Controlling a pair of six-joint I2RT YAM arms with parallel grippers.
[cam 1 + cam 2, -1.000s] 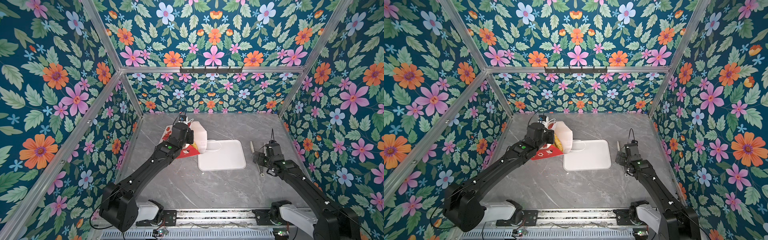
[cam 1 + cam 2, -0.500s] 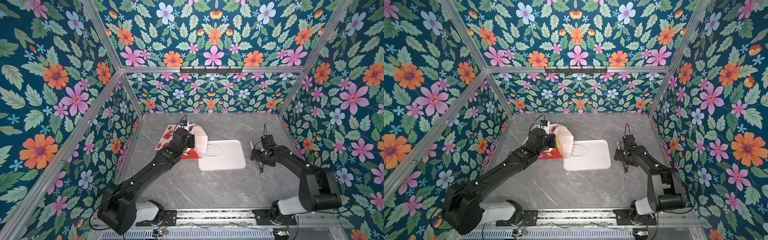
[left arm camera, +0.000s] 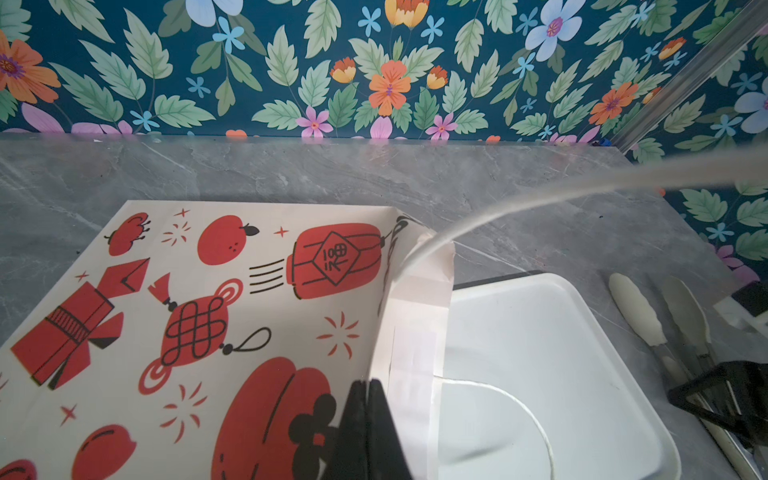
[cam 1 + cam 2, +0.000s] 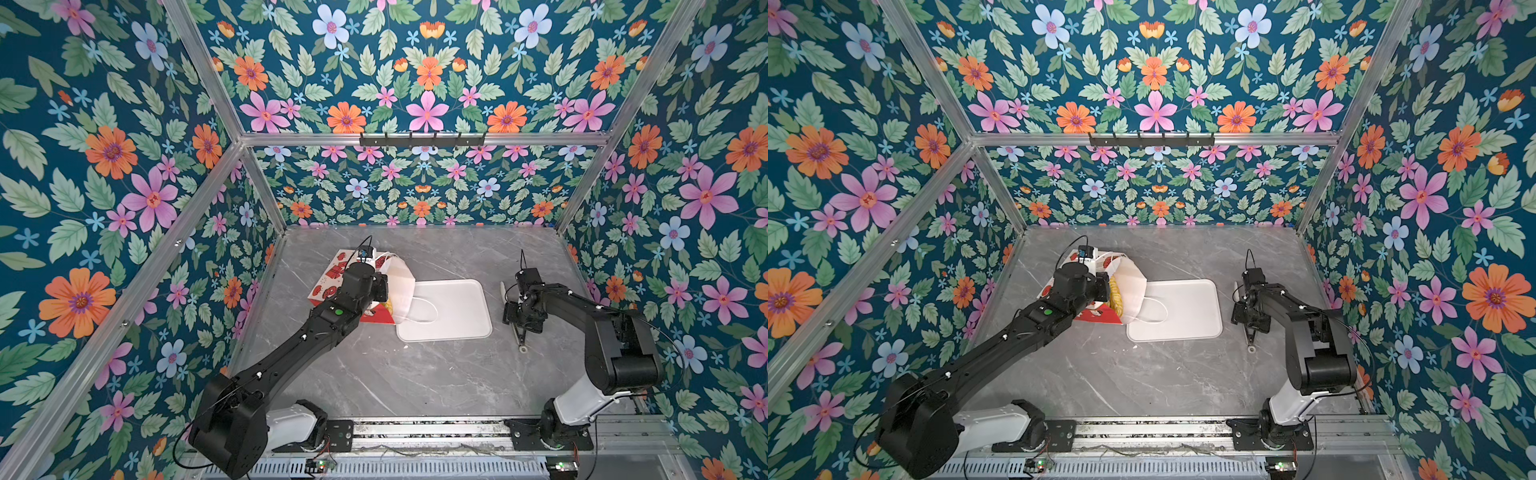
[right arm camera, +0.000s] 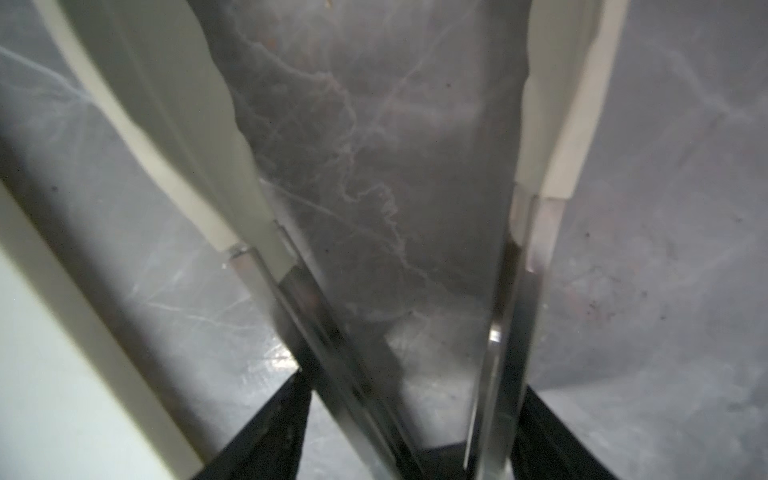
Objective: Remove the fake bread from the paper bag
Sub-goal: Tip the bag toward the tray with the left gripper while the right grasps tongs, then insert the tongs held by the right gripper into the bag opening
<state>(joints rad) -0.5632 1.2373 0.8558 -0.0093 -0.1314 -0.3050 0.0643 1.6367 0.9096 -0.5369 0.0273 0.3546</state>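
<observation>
Tongs (image 5: 498, 332) run between the fingers of the right hand (image 5: 415, 388), grip unclear. The left hand (image 3: 368, 388) pinches the toppled paper bag (image 3: 232, 299) by its rim. The fake bread (image 4: 1115, 296) inside shows in a top view, not in the wrist views.

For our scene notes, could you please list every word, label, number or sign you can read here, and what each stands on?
"福" (probably; it is stylised, so not certain): in the diamond on the red lantern drawn on the bag.
The other drawings on the bag: pictures only, no words.
Tray and tongs: no text visible.
No numbers or brand names are legible anywhere.
</observation>
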